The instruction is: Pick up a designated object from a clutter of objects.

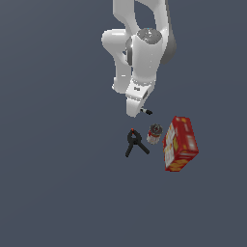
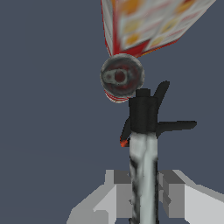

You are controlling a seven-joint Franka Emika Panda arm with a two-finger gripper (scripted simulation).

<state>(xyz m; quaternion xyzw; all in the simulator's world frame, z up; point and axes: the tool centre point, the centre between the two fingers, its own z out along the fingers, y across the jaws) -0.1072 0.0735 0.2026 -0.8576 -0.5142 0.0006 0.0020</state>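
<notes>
The thin pen-like stick [image 2: 143, 151], with a light grey body and a black end, is clamped between my gripper's [image 2: 143, 197] two fingers [image 2: 120, 192]. It sticks out past the fingertips. In the exterior view only its short black-tipped end [image 1: 146, 111] shows beside the gripper [image 1: 138, 112]. The stick is held off the floor, above the rest of the clutter. Below it lie the black spring clamp [image 1: 135, 143], the small can with a dark lid [image 1: 154, 133] and the red box [image 1: 180, 143].
In the wrist view the clamp [image 2: 177, 126] lies partly hidden behind the stick, with the can [image 2: 121, 78] and the red box [image 2: 148, 24] beyond it. The floor [image 1: 58, 169] is plain dark grey. The white arm [image 1: 140, 53] rises above the gripper.
</notes>
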